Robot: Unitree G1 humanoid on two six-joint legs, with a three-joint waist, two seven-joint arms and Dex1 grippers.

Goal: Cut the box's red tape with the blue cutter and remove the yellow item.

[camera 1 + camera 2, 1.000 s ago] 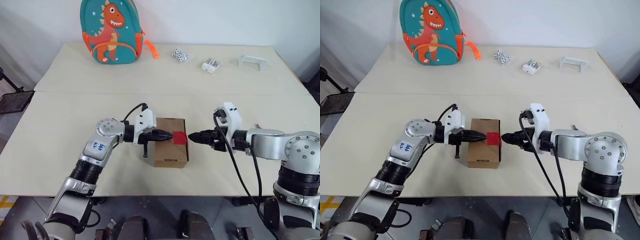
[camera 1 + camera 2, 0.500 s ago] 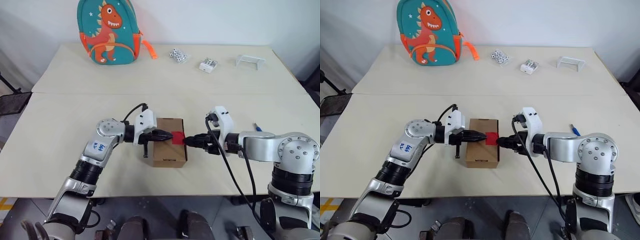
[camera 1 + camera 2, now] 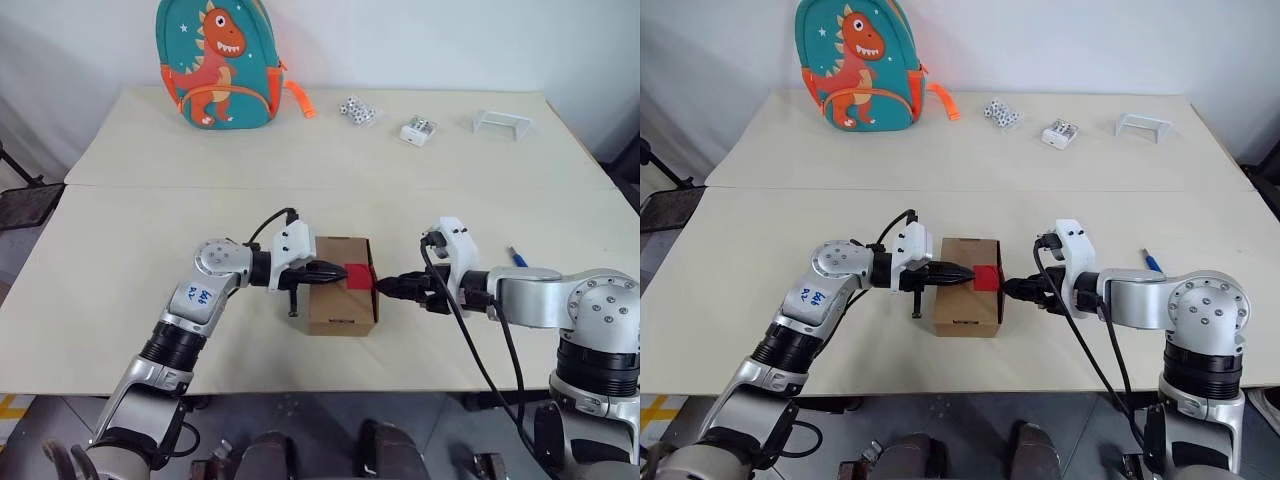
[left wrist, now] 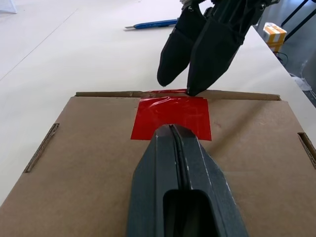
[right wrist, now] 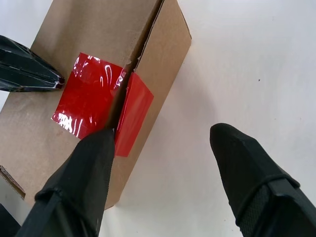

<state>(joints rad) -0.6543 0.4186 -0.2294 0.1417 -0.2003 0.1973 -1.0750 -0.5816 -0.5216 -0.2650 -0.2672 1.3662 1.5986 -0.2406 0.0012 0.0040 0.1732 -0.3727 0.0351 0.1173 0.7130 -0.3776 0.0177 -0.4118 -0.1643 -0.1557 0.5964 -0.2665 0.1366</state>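
Right eye view, right pincer (image 3: 1012, 289) now nearer red tape (image 3: 986, 277), box (image 3: 967, 299) unmoved

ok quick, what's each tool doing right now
Left tool: closed, empty, tip on the box by the red tape.
Right tool: open, holding nothing.

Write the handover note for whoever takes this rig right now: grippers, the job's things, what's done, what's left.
Left gripper: shut, empty, tips on the box lid at the red tape.
Right gripper: open, empty, one finger at the tape where it is cut along the box's right edge.
Blue cutter: lying on the table, behind the right arm.
Done: tape cut; box still closed.
Left: open box, remove the yellow item.
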